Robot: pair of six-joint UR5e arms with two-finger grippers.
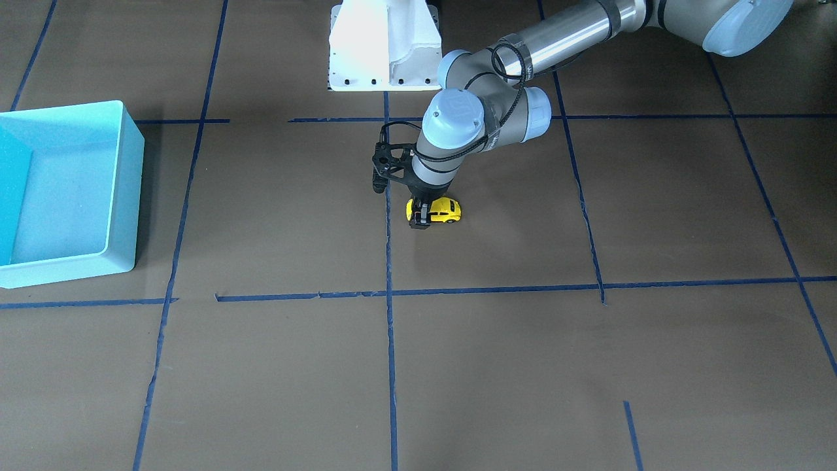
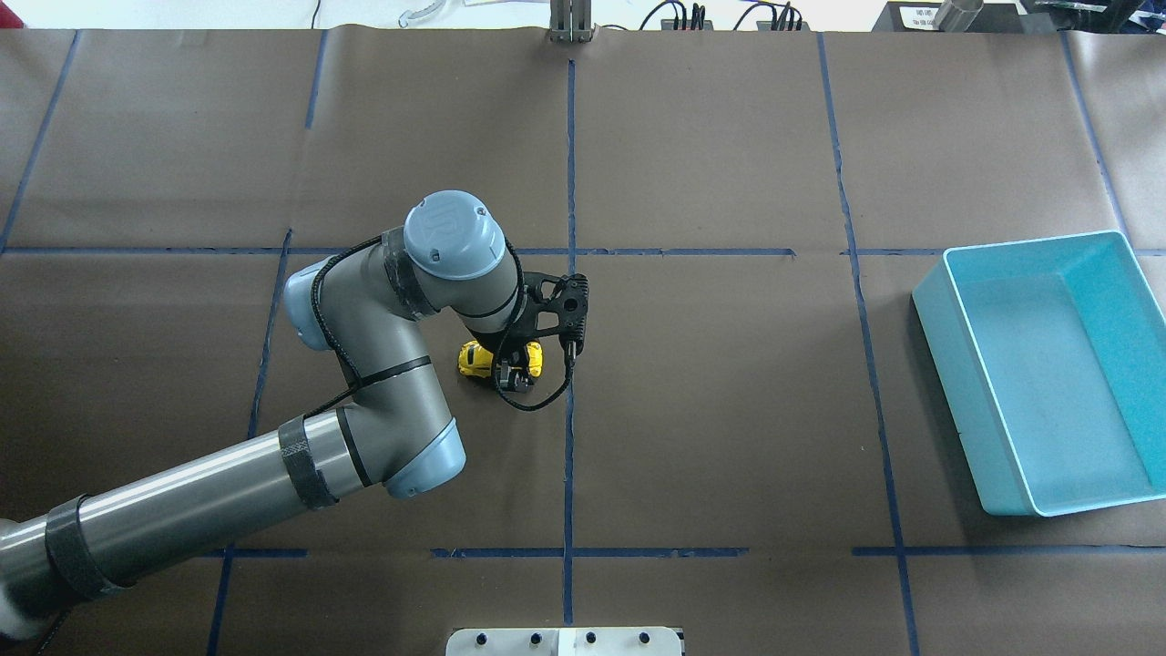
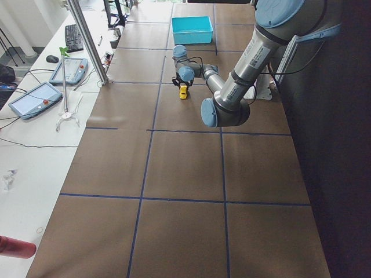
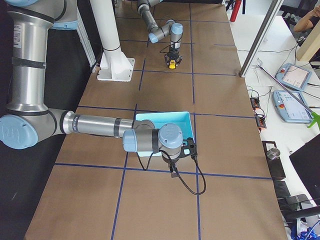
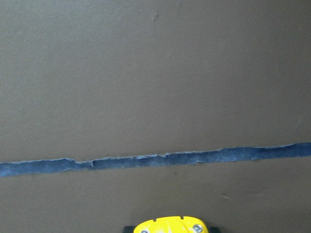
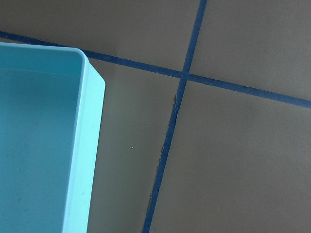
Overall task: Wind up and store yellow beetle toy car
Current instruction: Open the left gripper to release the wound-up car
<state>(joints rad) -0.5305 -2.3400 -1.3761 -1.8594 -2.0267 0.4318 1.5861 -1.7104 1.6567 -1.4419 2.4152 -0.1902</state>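
Clamping the tiny bright yellow beetle toy car (image 1: 448, 209) by its sides is the left gripper (image 1: 422, 214); whether the right gripper (image 4: 173, 171) gapes cannot be told.

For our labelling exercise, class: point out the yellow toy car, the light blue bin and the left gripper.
yellow toy car (image 1: 448, 209), front-facing view, on its roof.
light blue bin (image 2: 1038, 383), overhead view, on its bare floor.
left gripper (image 2: 515, 365), overhead view, midway between its fingertips.
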